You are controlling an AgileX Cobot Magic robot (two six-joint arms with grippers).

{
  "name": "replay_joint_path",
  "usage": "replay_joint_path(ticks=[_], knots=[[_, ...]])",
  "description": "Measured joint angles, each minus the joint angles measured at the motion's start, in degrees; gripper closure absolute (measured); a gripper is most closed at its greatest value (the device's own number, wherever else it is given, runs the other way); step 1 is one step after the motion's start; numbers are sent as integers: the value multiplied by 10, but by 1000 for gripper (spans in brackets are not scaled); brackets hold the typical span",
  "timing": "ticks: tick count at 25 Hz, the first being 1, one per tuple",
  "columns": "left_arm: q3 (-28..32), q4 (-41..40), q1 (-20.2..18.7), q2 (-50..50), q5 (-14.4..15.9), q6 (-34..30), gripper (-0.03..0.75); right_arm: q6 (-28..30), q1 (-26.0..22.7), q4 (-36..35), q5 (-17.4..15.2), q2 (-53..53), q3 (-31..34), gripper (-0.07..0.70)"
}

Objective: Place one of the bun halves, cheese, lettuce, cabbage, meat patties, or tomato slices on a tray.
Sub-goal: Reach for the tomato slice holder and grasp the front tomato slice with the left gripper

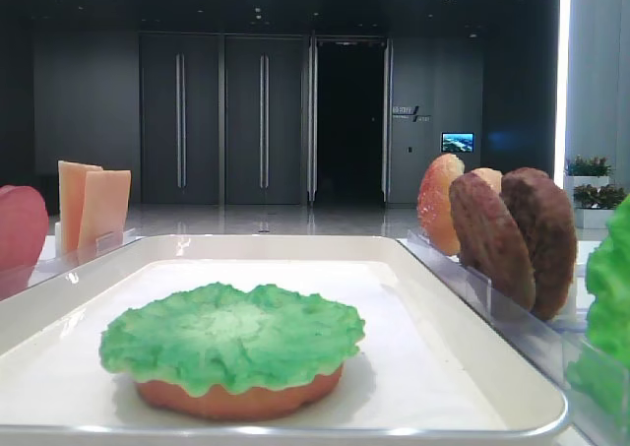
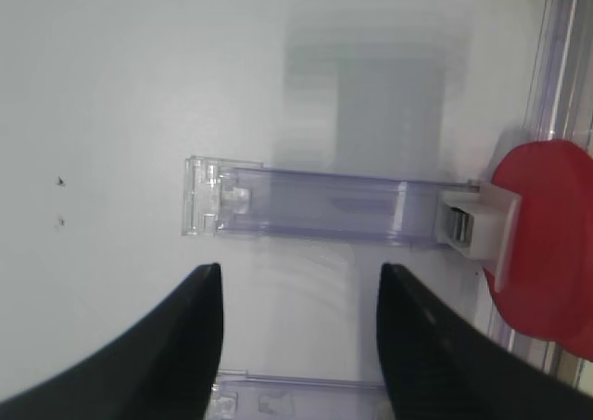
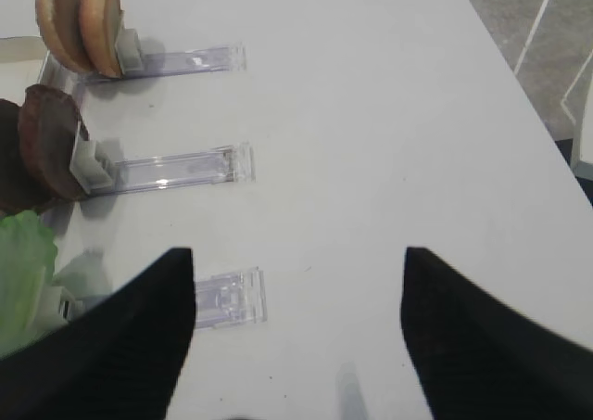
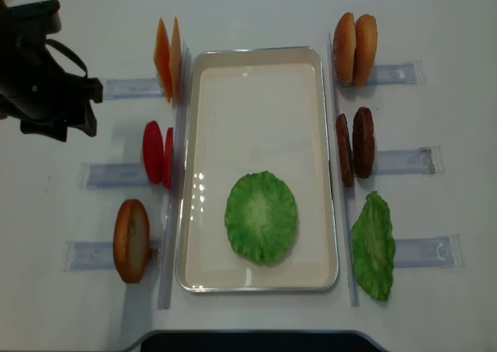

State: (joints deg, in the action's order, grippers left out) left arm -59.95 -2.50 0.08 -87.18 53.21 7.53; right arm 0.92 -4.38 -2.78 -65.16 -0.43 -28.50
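The white tray lies mid-table. On it a ruffled green lettuce covers a bun half. Left of the tray stand cheese, tomato slices and another bun half. To its right stand two bun halves, meat patties and a second green leaf; lettuce or cabbage, I cannot tell. My left gripper hangs open and empty over the tomato rack, left of a tomato slice. Empty too, my right gripper stands open over bare table, right of the green leaf.
Clear plastic racks stick out sideways from each row of food, and long clear strips run along both tray sides. The left arm's dark body is over the far-left table. The table's edge runs along the right.
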Motion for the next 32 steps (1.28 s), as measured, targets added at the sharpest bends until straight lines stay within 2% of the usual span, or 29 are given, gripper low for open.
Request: replay_joint_path(ticks=[4, 8, 12, 17, 22, 32], knots=[[0, 12, -3, 0, 0, 0, 307, 0, 0, 0, 0, 0, 0, 150], [0, 14, -36, 0, 0, 3, 307, 0, 0, 0, 0, 0, 0, 150], [0, -15, -77, 0, 0, 75, 307, 0, 0, 0, 0, 0, 0, 150], [0, -30, -128, 0, 0, 101, 307, 0, 1, 0, 0, 0, 0, 150], [0, -52, -180, 0, 0, 167, 307, 0, 1, 0, 0, 0, 0, 150], [0, -68, -245, 0, -8, 230, 307, 0, 1, 0, 0, 0, 0, 150]])
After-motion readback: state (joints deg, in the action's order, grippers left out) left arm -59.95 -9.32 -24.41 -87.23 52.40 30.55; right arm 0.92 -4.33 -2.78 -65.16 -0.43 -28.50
